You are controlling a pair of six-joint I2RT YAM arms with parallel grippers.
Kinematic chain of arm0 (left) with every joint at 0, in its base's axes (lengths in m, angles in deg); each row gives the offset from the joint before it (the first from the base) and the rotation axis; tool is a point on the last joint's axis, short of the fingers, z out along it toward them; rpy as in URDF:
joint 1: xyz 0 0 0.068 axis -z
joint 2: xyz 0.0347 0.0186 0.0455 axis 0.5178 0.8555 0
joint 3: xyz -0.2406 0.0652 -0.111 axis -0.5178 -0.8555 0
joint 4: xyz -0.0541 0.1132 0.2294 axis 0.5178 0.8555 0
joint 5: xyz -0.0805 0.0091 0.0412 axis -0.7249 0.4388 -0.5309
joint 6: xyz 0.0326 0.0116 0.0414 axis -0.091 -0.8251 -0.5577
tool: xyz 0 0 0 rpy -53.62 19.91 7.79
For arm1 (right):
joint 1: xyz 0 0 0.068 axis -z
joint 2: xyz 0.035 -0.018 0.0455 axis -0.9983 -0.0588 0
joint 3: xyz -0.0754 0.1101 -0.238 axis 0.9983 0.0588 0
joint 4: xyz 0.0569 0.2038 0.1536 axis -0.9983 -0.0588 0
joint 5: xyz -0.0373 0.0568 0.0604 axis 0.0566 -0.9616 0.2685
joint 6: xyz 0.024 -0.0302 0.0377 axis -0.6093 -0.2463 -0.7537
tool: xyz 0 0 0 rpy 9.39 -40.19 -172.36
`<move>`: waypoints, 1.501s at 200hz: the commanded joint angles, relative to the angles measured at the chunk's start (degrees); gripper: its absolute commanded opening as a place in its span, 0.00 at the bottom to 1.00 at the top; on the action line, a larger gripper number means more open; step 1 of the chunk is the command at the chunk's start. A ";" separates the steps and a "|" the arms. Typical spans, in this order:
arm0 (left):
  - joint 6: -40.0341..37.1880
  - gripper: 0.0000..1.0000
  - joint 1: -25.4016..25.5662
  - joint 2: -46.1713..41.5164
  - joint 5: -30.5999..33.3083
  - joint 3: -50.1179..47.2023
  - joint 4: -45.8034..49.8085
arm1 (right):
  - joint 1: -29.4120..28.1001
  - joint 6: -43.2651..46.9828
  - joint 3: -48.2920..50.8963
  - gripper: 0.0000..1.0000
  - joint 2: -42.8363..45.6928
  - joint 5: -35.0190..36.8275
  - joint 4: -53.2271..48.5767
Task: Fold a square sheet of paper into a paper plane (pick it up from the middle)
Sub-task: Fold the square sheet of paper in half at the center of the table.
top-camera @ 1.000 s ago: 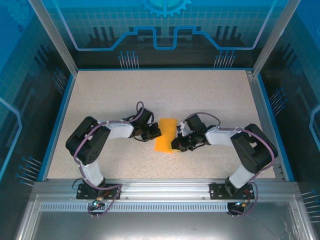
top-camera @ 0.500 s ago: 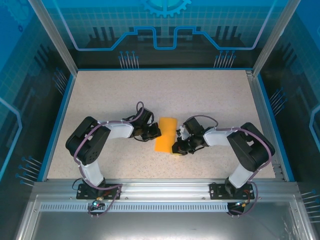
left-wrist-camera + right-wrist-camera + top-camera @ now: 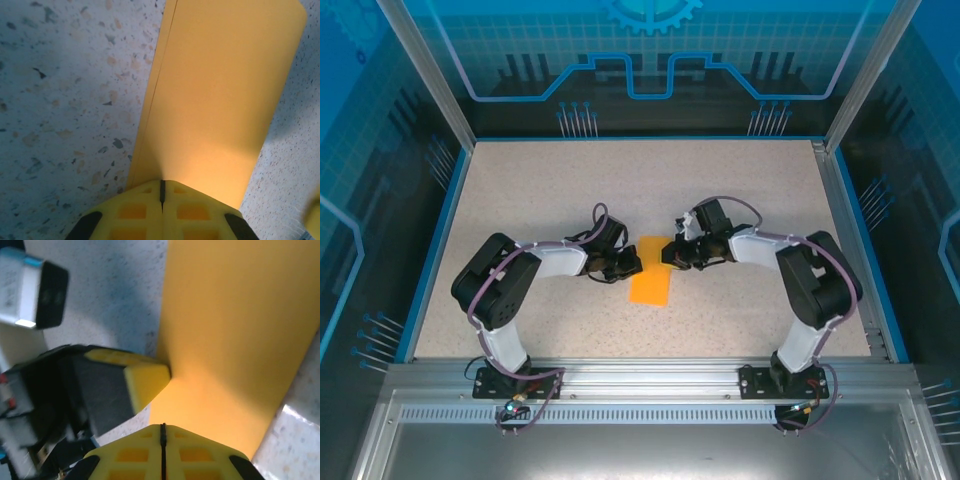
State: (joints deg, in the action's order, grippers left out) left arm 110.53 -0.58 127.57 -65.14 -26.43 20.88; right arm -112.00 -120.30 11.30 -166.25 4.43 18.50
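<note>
The sheet of paper [image 3: 651,272], folded into a narrow orange rectangle, lies flat at the centre of the table [image 3: 750,190]. The left gripper [image 3: 633,266], jaws closed together, meets its left edge. The right gripper [image 3: 670,256], likewise closed, meets its right edge. Whether the left tip pinches or merely presses the paper cannot be told. Table: speckled beige, blue-rimmed, enclosed by blue wall panels [image 3: 650,60].

Closed right hand [image 3: 162,429] against orange paper [image 3: 235,340]
</note>
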 commanded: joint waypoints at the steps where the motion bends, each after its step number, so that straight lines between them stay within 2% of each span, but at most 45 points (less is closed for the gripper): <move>1: -0.80 0.00 0.71 2.73 1.27 -1.53 6.89 | 1.16 0.08 0.25 0.08 -3.73 -0.56 -0.41; 45: -0.79 0.00 0.68 2.49 1.23 -1.42 6.97 | 1.95 1.13 0.98 0.08 -5.93 -1.44 -0.91; 82: -0.86 0.00 0.72 2.81 1.10 -1.36 6.92 | 4.72 0.94 -2.90 0.08 -2.40 -3.35 -0.99; 129: -0.75 0.00 0.67 2.93 0.48 -1.30 6.30 | 5.85 2.25 -11.05 0.08 -9.47 -2.33 -3.67; 154: -1.10 0.00 0.67 2.80 0.65 -1.18 6.70 | 6.20 2.70 -13.41 0.08 -12.97 0.52 -5.36; 185: -1.19 0.00 0.63 2.59 0.60 -1.06 6.82 | 6.60 2.11 -14.10 0.08 -16.83 0.60 -5.06; 242: -1.41 0.00 0.65 2.41 0.56 -1.31 6.96 | 8.09 3.41 -16.37 0.09 -13.32 -1.59 -6.36; 300: -1.46 0.00 0.64 1.69 0.32 -0.91 7.28 | 8.32 4.59 -18.17 0.09 -17.43 1.35 -9.17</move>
State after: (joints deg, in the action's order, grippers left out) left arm 110.35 -0.58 127.57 -65.21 -26.36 20.97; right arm -104.15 -116.83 -6.58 -181.68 4.23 12.03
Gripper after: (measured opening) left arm 0.066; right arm 0.090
